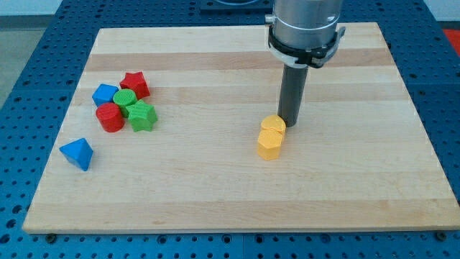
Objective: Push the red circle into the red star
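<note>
The rod's bare tip (290, 124), holding nothing, rests just behind the yellow block (271, 137) right of centre, so the red circle (110, 117) lies far to the view's left, with the red star (134, 85) just up-right of it.

Rod upright, my tip (290, 124) down on board, view's right-centre.

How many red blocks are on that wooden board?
2. The red star sits at the top of the cluster on the view's left; the red circle is at the cluster's lower left, just below the blue block. None seem hidden.
</note>
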